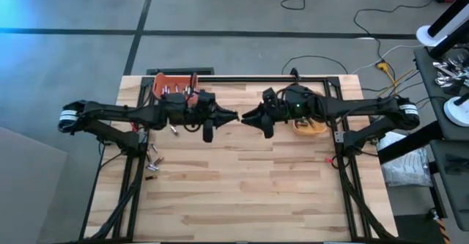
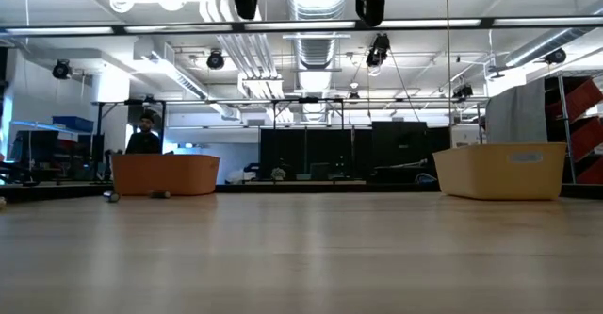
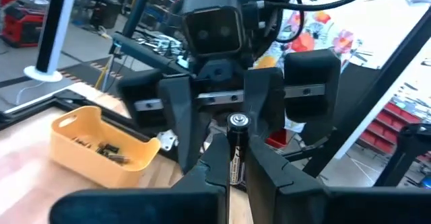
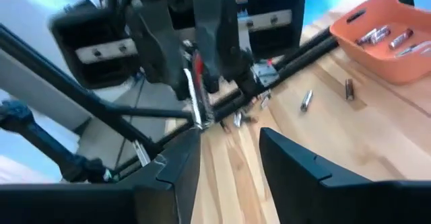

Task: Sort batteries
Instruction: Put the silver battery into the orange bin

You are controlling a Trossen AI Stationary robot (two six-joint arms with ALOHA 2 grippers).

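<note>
Meeting nose to nose above the middle of the tabletop (image 1: 242, 185), the left tool (image 1: 233, 116) and right tool (image 1: 248, 116) are facing each other in what reads as a handover. The left tool is pinching 1 dark battery (image 3: 236, 150) upright between nearly closed fingers; the right tool's fingers are standing apart on either side of it, gripping nothing, as the right wrist view also shows them spread. Main risk, as a judgement: the left gripping too weakly as the right is letting go, so the small cylinder is dropping and rolling away; a slightly off-centre retreat could also be knocking it askew or making the fingertips collide. Around them, the orange bin (image 1: 174, 86) is sitting at the far left of the tabletop with several silvery batteries inside, and the yellow bin (image 3: 101, 146) is sitting at the far right, under the right arm, holding a few dark ones. Loose batteries (image 1: 152, 162) are lying near the left edge, others just beside the orange bin. A person (image 2: 144, 137) is showing in the room beyond. Nothing is blocking the gap between the 2 tools.
</note>
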